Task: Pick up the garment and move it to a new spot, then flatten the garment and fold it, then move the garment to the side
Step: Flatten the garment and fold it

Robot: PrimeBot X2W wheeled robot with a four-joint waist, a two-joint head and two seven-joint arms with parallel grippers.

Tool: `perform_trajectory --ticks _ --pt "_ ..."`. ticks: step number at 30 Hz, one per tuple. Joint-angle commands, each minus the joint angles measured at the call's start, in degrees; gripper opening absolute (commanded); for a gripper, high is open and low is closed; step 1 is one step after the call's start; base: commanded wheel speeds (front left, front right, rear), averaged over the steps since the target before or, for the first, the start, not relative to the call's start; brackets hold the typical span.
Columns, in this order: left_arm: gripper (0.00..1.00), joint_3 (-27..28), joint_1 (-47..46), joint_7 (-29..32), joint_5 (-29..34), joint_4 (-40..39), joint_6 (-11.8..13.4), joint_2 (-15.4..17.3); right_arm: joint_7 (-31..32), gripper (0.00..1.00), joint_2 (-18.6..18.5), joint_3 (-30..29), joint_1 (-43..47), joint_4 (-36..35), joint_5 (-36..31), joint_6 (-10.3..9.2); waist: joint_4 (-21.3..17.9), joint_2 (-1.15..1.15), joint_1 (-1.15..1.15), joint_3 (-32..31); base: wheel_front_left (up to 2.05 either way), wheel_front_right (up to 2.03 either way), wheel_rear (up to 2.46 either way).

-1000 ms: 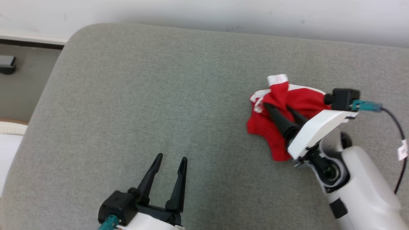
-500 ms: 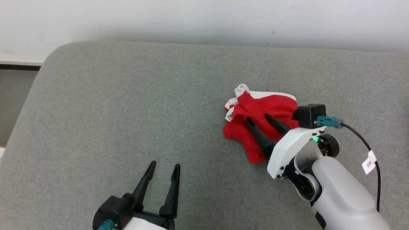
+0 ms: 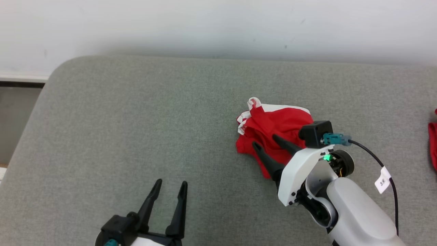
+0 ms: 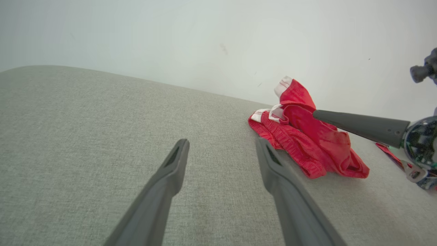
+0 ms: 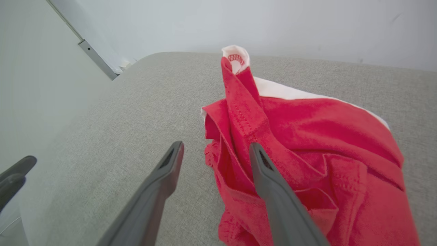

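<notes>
The red garment [image 3: 276, 126] lies crumpled on the grey cushion [image 3: 136, 136], right of the middle, with a white-trimmed fold standing up at its far end (the gathered band hints at shorts, though I cannot be sure). The right jaws stand released and hold nothing. One of the right fingers [image 3: 264, 159] hangs over the cloth's left edge. In the right wrist view its partner is over red fabric, and whether either touches I cannot tell. The left jaws are also released and empty, and the left fingers [image 3: 150, 201] are over bare cushion well apart from the garment.

The main risk is a shallow bite. Closing here could catch a single loose layer, so the bundle would trail or slip free on the lift. Going too deep could pinch the cushion cover instead. The tagged cable [image 3: 372, 153] at the right wrist arcs off to the right, away from the cloth.

Open room lies to the left, a wide bare stretch reaching the cushion's rounded corner [image 3: 59, 70]. The white wall [image 3: 218, 27] closes off the far edge. Another red cloth [image 3: 433, 147] sits at the right, so moving that way risks mixing the two.
</notes>
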Motion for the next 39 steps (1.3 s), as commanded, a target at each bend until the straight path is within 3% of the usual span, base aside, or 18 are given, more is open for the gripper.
perform_trajectory --ticks 1,9,20,25,34,35,36,37,38,39 --pt "1.0 0.5 0.7 -0.1 0.1 0.1 0.2 0.2 0.3 1.0 -0.1 0.1 1.0 -0.8 0.5 0.0 -0.5 0.0 0.0 -0.9 0.0 0.0 0.0" --pt "1.0 2.3 3.7 -0.1 0.3 0.2 0.4 0.2 1.6 1.0 -0.4 0.4 8.7 -10.4 1.2 0.0 -2.3 0.0 0.0 -5.4 0.0 0.0 0.0" --pt "1.0 4.8 8.3 -0.1 2.2 -0.9 0.9 0.2 -12.7 1.0 -9.3 -9.3 21.7 -21.9 -11.4 0.0 -5.3 0.0 0.0 -10.1 0.0 0.0 0.0" --pt "1.0 5.8 9.8 -0.1 2.6 -1.7 0.9 0.2 -18.7 1.0 -12.6 -14.6 26.9 -22.9 -13.3 0.0 -6.4 0.0 0.0 -10.7 0.0 0.0 0.0" --pt "1.0 6.0 10.4 -0.1 3.6 -2.9 0.8 0.2 -23.2 1.0 -14.2 -20.9 29.8 -19.0 -14.2 0.0 -7.0 0.0 0.0 -10.0 0.0 0.0 0.0" --pt "1.0 6.0 10.0 -0.1 3.5 -3.0 0.7 0.2 -23.4 0.92 -14.3 -21.2 29.4 -18.7 -14.2 0.0 -6.8 0.0 0.0 -9.7 0.0 0.0 0.0" --pt "1.0 6.0 9.6 -0.1 3.7 -3.1 0.6 0.2 -23.5 0.75 -14.3 -21.3 28.8 -18.6 -14.1 0.0 -6.7 0.0 0.0 -9.3 0.0 0.0 0.0" --pt "1.0 6.1 9.2 -0.1 3.8 -3.3 0.6 0.2 -23.4 0.49 -14.2 -21.3 28.0 -18.5 -13.8 0.0 -6.4 0.0 0.0 -8.8 0.0 0.0 0.0" --pt "1.0 6.0 8.7 -0.1 4.1 -3.4 0.5 0.2 -23.3 0.34 -14.2 -21.2 27.1 -18.4 -13.5 0.0 -6.1 0.0 0.0 -8.2 0.0 0.0 0.0" --pt "1.0 5.9 8.1 -0.1 4.2 -3.6 0.3 0.2 -23.0 0.09 -14.3 -21.0 26.2 -18.4 -13.3 0.0 -5.8 0.0 0.0 -7.4 0.0 0.0 0.0"
